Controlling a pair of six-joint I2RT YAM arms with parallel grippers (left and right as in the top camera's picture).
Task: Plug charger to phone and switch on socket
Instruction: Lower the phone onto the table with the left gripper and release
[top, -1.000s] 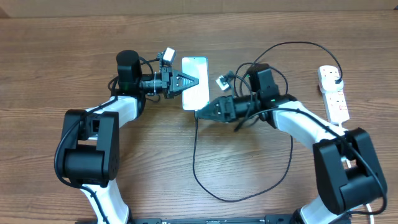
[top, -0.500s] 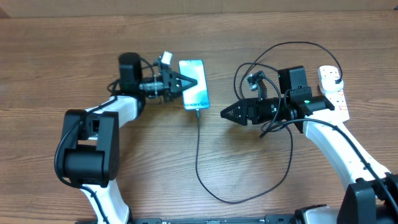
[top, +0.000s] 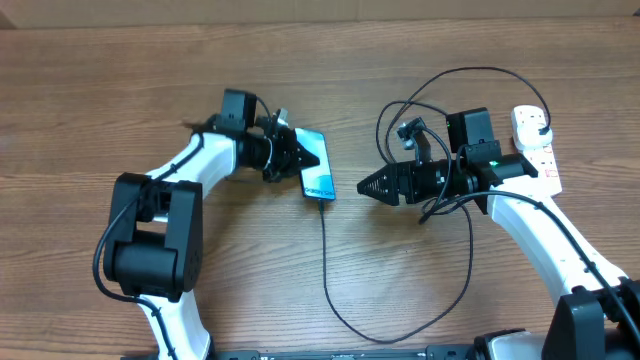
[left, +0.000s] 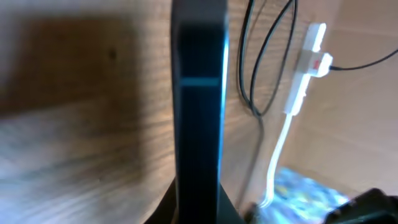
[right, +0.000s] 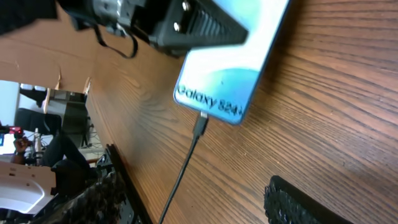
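One switch-press remains, I judge: the white red-switched power strip, long axis 12-to-6, lies at 3 o'clock from the spread right gripper, the nearer arm, while the left gripper pinches the slim blue-screened phone, thin black charger cable attached.

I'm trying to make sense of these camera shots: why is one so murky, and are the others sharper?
Left wrist view: smeared and out of focus, the phone a dark edge-on bar too close to the lens, the socket soft behind. Right wrist view: sharp, screen text legible, the charger tip crisp. Overhead view: evenly lit and sharp.
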